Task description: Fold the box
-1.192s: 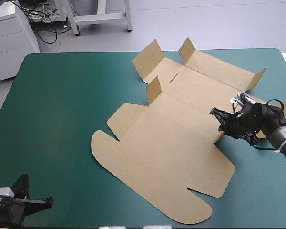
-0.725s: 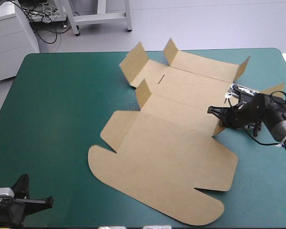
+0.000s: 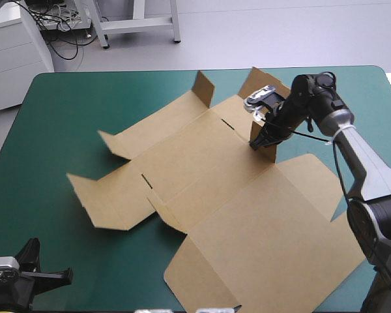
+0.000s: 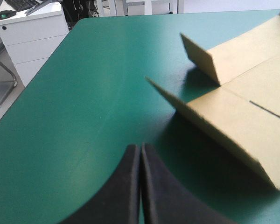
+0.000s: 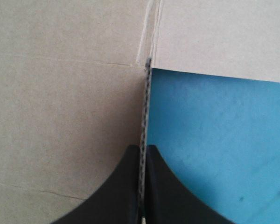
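Flap edge (image 3: pixel 269 152) at the box's (image 3: pixel 247 215) one o'clock stands pinched in the right gripper (image 3: pixel 258 145); left gripper (image 4: pixel 140 147) closed, empty, at seven o'clock over open teal-green cover (image 3: pixel 72 117).

Box (image 3: pixel 247 215) on table (image 3: pixel 85 117), right tool (image 3: pixel 257 145) on raised flap (image 3: pixel 268 154)

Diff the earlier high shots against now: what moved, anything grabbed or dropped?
The right gripper swung from the table's right side to the far middle, shut on a raised flap of the box. It dragged and turned the box: the flapped end now points left, the big panel lies at the near right corner. Nothing visibly let go. The left gripper stayed shut at the near left corner.
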Tool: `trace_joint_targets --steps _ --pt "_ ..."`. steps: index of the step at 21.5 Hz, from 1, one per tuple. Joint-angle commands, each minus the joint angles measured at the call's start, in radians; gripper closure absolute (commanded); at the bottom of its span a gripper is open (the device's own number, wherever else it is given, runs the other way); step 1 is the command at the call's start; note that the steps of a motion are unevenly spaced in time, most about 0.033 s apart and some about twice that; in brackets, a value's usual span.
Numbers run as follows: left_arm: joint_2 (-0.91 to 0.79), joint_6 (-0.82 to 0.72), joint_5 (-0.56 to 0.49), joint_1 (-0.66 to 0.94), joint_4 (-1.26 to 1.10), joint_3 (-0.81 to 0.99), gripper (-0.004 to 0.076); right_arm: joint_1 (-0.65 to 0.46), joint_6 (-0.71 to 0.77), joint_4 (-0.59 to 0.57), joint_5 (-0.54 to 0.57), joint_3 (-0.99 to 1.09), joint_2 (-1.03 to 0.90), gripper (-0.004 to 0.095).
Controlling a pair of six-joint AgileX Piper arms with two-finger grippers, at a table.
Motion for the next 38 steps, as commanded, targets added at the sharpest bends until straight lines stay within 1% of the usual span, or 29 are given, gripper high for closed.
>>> trace_joint_targets --steps 1,5,9,14,16,17,18,22,24,25,26,27,28,29,30,31,32,33,35,36,37,38 --pt "-0.016 -0.003 -0.074 -0.007 -0.01 -0.018 0.0756 0.083 -0.129 -0.018 0.024 -0.147 0.0 0.0931" --pt "-0.016 -0.003 -0.074 -0.007 -0.01 -0.018 0.0756 0.199 -0.225 -0.126 0.024 -0.243 0.062 0.0931" --pt "-0.016 -0.003 -0.074 -0.007 -0.01 -0.018 0.0756 0.273 -0.329 -0.133 -0.006 -0.273 0.1 0.0932" --pt "-0.016 -0.003 -0.074 -0.007 -0.01 -0.018 0.0756 0.319 -0.469 -0.157 -0.06 -0.275 0.111 0.0932" --pt "-0.016 -0.003 -0.074 -0.007 -0.01 -0.018 0.0756 0.324 -0.579 -0.141 -0.089 -0.275 0.119 0.0931" --pt "-0.016 -0.003 -0.074 -0.007 -0.01 -0.018 0.0756 0.324 -0.673 -0.136 -0.087 -0.273 0.132 0.0931" --pt "-0.016 -0.003 -0.074 -0.007 -0.01 -0.018 0.0756 0.324 -0.71 -0.125 -0.084 -0.273 0.14 0.0931" --pt "-0.016 -0.003 -0.074 -0.007 -0.01 -0.018 0.0756 0.328 -0.738 -0.102 -0.099 -0.273 0.161 0.0931" --pt "-0.016 -0.003 -0.074 -0.007 -0.01 -0.018 0.0756 0.329 -0.694 -0.095 -0.116 -0.273 0.161 0.0919" --pt "-0.016 -0.003 -0.074 -0.007 -0.01 -0.018 0.0756 0.329 -0.652 -0.109 -0.118 -0.273 0.161 0.0895" --pt "-0.016 -0.001 -0.074 -0.007 -0.01 -0.018 0.0756 0.329 -0.647 -0.111 -0.116 -0.273 0.161 0.0864" --pt "-0.016 -0.001 -0.074 -0.007 -0.01 -0.018 0.0756 0.329 -0.647 -0.109 -0.113 -0.273 0.161 0.0767" --pt "-0.016 -0.001 -0.074 -0.007 -0.01 -0.018 0.0756 0.329 -0.645 -0.109 -0.113 -0.273 0.161 0.0715" --pt "-0.016 -0.001 -0.074 -0.007 -0.01 -0.018 0.0756 0.329 -0.635 -0.109 -0.118 -0.273 0.161 0.0566" --pt "-0.016 -0.001 -0.074 -0.007 -0.01 -0.018 0.0756 0.329 -0.614 -0.111 -0.124 -0.274 0.161 0.0489" --pt "-0.016 -0.001 -0.074 -0.007 -0.01 -0.018 0.0756 0.329 -0.55 -0.131 -0.139 -0.277 0.159 0.0357" --pt "-0.016 -0.001 -0.074 -0.007 -0.01 -0.018 0.0756 0.329 -0.506 -0.174 -0.134 -0.279 0.154 0.0304" --pt "-0.016 -0.001 -0.074 -0.007 -0.01 -0.018 0.0756 0.329 -0.464 -0.206 -0.113 -0.288 0.153 0.0297" --pt "-0.016 -0.003 -0.074 -0.007 -0.01 -0.018 0.0756 0.329 -0.312 -0.278 -0.059 -0.319 0.147 0.0368" --pt "-0.016 -0.003 -0.074 -0.007 -0.01 -0.018 0.0756 0.329 -0.233 -0.311 -0.034 -0.349 0.147 0.0483" --pt "-0.016 -0.003 -0.074 -0.007 -0.01 -0.018 0.0756 0.329 -0.188 -0.333 -0.025 -0.368 0.147 0.0587" --pt "-0.016 -0.001 -0.074 -0.007 -0.01 -0.018 0.0756 0.329 -0.13 -0.359 -0.01 -0.406 0.147 0.075"
